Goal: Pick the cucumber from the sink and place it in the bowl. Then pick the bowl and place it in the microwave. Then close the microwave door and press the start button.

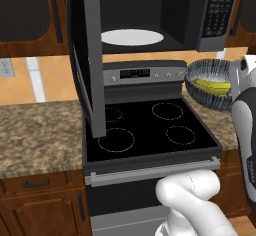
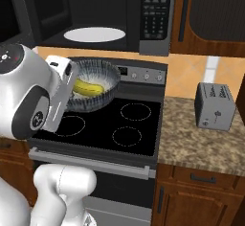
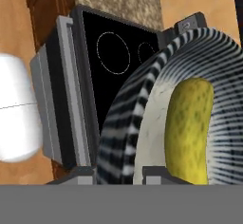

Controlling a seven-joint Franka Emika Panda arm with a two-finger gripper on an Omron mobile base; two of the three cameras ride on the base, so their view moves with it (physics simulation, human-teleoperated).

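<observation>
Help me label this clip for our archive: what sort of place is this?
A home kitchen, rendered: a black glass-top stove sits under an open microwave, with granite counters, wooden cabinets and a silver toaster.

No text can be read: the microwave (image 2: 119, 14) keypad and stove (image 1: 150, 125) display markings are too blurred.

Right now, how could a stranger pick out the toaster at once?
Find the black stove under the open microwave. On the stone counter to its right stands the toaster, a small silver box with two top slots, alone there.
</observation>
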